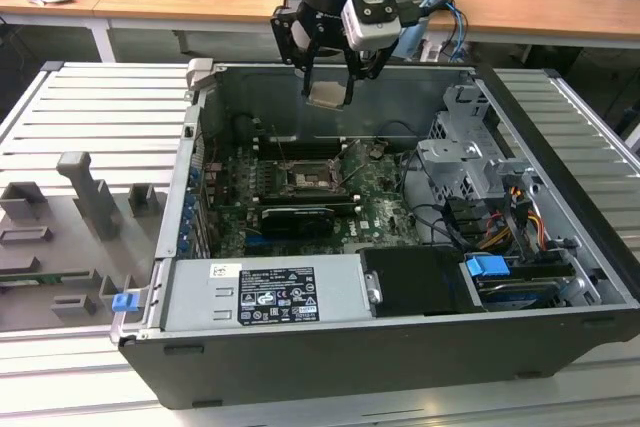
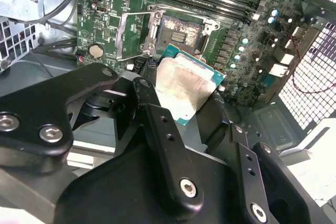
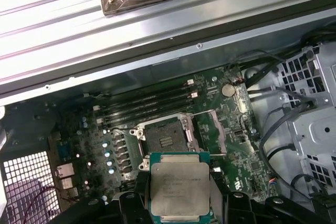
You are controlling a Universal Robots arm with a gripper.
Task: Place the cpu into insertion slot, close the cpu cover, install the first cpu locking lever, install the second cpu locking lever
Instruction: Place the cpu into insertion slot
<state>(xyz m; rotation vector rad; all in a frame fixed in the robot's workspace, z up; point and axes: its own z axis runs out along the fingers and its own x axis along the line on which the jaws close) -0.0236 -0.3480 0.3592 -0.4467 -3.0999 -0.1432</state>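
While the cpu (image 1: 328, 94) hangs in the upper centre of the exterior view, the gripper (image 1: 330, 82) grips it by two opposite edges, its fingers (image 2: 157, 124) closed against the chip's sides and the pale metal face turned up. It is in the air, well apart from the insertion slot (image 1: 305, 179), which sits lower, near the middle of that frame on the green board inside the open computer case (image 1: 300, 372). The socket looks bare, and the cpu cover (image 2: 124, 38) stands swung open beside it, so I judge the first step, placing the chip, to be in hand and not yet done. Finishing that step calls for the chip's edges to be squared to the socket's rim and for a level, gentle descent, since the seat looks exact. The exterior view gives the height of the chip above the socket. In both wrist views the chip and socket appear together, so their alignment can be judged. The first wrist view adds the long memory slots (image 3: 147, 100) just past the socket, and the second wrist view shows the opened cover's frame and the fingers' hold most plainly.
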